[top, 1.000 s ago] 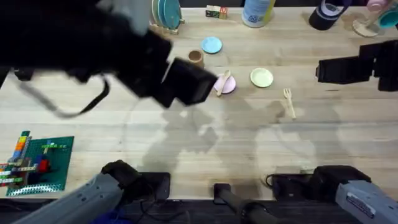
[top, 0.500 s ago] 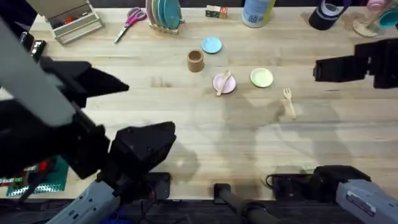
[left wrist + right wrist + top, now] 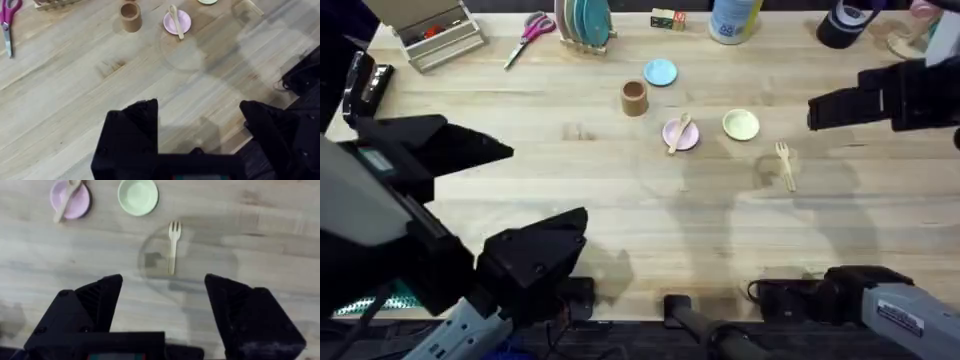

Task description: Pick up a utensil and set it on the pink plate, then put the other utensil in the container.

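Wooden cup (image 3: pixel 634 97), brown and cylindrical, stands toward the far edge of the surface (image 3: pixel 620 200), left of the little plates and upright with its mouth open. Left gripper (image 3: pixel 200 125) is pulled in near the surface's near-left corner, jaws apart and empty. Just right of the cup sits the pink plate (image 3: pixel 681 134) with the pale wooden spoon (image 3: pixel 680 131) lying across it, bowl on the plate, handle tip overhanging the near rim. So the first step looks done. Next along is the yellow-green plate (image 3: pixel 741 124), and nearer the right edge the fork (image 3: pixel 785 163) lies flat on bare wood: pale, slim handle, short tines pointing to the far edge. Right gripper (image 3: pixel 162 310) hovers above it, jaws wide apart, nothing held.

Risks, as I judge them: the fork is thin and flat, so the jaws could slide off or pinch only the tip and let it swing. The cup mouth is narrow; a tilted fork may catch the rim and tip the cup. Carrying it across could clip the spoon's overhanging handle and flip it off the plate.
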